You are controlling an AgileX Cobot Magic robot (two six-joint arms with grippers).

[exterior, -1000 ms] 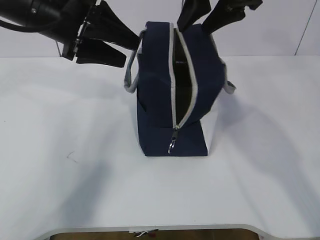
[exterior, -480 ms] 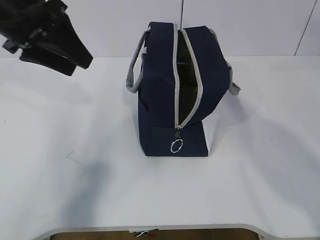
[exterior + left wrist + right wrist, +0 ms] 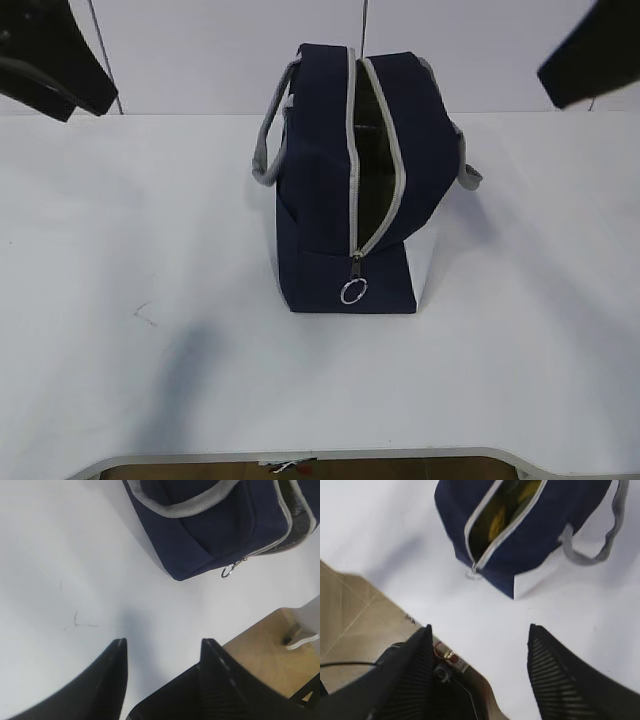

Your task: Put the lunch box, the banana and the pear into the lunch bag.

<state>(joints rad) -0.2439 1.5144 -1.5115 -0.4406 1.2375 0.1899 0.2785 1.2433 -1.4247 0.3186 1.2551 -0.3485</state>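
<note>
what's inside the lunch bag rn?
Through the open zipper of the lunch bag, something yellow shows in the right wrist view. Which fruit is unclear; the lunch box isn't visible, the rest is covered.

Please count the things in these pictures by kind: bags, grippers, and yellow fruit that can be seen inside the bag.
Bags: 1, the lunch bag
Grippers: 2, left gripper and right gripper
Yellow fruit glimpsed inside: 2 yellow shapes, kind unclear
Total: 5
</note>
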